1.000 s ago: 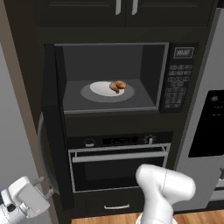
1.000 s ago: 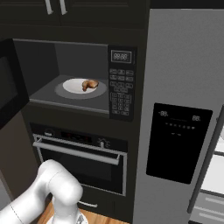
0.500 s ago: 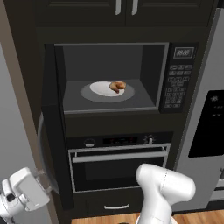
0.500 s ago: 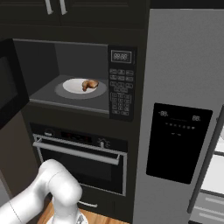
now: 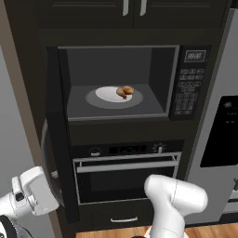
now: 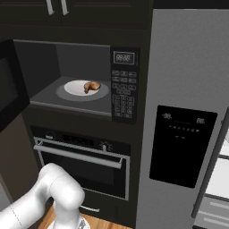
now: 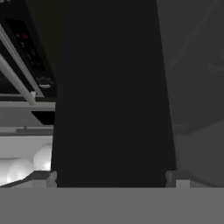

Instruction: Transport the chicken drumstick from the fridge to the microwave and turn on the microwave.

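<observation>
Chicken drumstick (image 5: 124, 91) on turntable, microwave (image 5: 188, 83) door edge-on, open.

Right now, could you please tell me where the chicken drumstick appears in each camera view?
Left base view: chicken drumstick above centre, on the white plate inside the open microwave.
Right base view: upper left, same plate.
Hand view: not in it.
Shared landmark: the microwave keypad, right of the drumstick.
</observation>
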Robot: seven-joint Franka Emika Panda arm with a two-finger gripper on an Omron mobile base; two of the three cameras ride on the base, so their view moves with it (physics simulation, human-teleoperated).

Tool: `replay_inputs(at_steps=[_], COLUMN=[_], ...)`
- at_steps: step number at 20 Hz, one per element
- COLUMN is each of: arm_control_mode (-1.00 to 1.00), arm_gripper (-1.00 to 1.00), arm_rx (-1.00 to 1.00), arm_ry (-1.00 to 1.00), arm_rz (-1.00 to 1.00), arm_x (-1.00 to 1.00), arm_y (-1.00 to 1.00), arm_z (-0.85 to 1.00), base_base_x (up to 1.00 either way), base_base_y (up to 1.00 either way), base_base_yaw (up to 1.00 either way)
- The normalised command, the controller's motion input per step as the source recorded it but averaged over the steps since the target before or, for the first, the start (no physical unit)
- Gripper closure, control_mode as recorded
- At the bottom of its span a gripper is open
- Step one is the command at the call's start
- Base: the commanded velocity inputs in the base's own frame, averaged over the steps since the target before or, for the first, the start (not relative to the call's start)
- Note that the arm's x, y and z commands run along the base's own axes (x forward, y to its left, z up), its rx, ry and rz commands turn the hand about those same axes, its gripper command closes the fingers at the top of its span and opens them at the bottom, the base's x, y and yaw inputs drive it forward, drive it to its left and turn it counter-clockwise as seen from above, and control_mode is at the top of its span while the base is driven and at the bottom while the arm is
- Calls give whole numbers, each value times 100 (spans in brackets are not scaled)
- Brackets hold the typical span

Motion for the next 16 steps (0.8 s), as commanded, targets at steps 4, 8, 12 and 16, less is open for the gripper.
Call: replay_inputs(at_steps=[4,8,12,16], arm_control_mode=[-100,-100,-100,-100], arm_gripper=[-100,-100,-100,-100], arm_rx=[3,3,4,7], arm_ry=[0,0,0,0], arm_rz=[0,0,0,0], arm_x=[0,0,0,0], arm_y=[-52,-55,-61,-74], arm_z=[2,13,15,24], base_base_x=[0,0,0,0], base_base_y=[0,0,0,0], base_base_yaw=[0,0,0,0])
